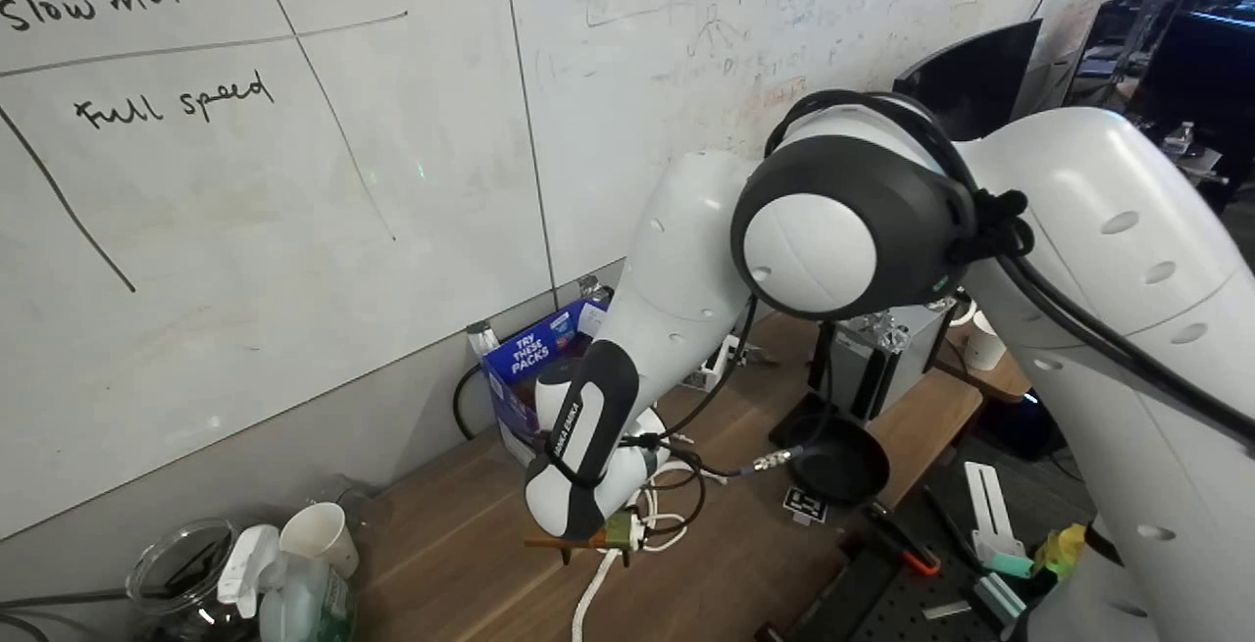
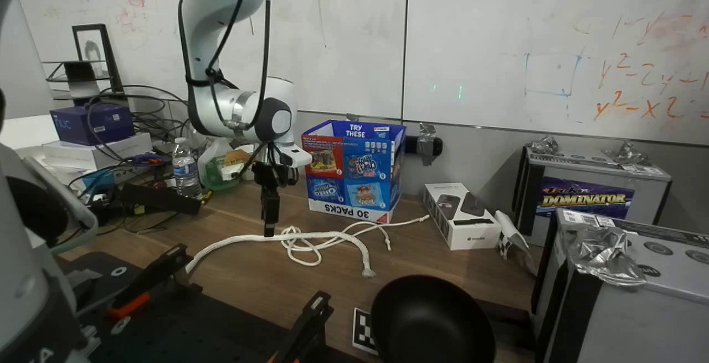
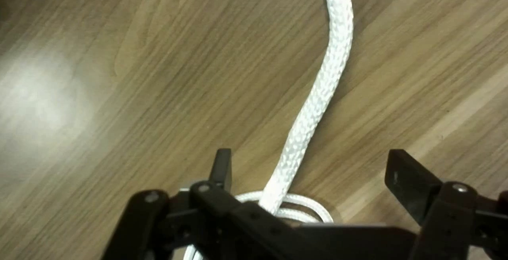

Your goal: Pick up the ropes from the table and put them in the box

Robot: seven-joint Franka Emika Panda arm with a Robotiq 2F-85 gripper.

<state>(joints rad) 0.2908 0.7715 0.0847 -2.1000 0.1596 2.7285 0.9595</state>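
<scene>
Two white ropes lie on the wooden table: a thick braided one (image 2: 238, 239) stretched in a curve, and a thinner one (image 2: 409, 222) looped beneath it. Behind them, against the wall, stands the open-topped blue box (image 2: 354, 172) with red and blue printed panels; the arm partly covers this box (image 1: 529, 358) in an exterior view. My gripper (image 2: 270, 224) points down over the thick rope. In the wrist view the gripper (image 3: 309, 153) is open, its fingers wide apart on either side of the thick rope (image 3: 307, 127), gripping nothing. Loops of the thin rope (image 3: 313, 203) run partly under the gripper body.
Right of the blue box sits a white carton (image 2: 471, 230). A black pan (image 2: 432, 318) rests near the front, beside a marker card (image 2: 363, 330). Grey batteries (image 2: 609, 307) stand to the right. Along the back are a water bottle (image 2: 186, 172) and spray bottle (image 2: 219, 172).
</scene>
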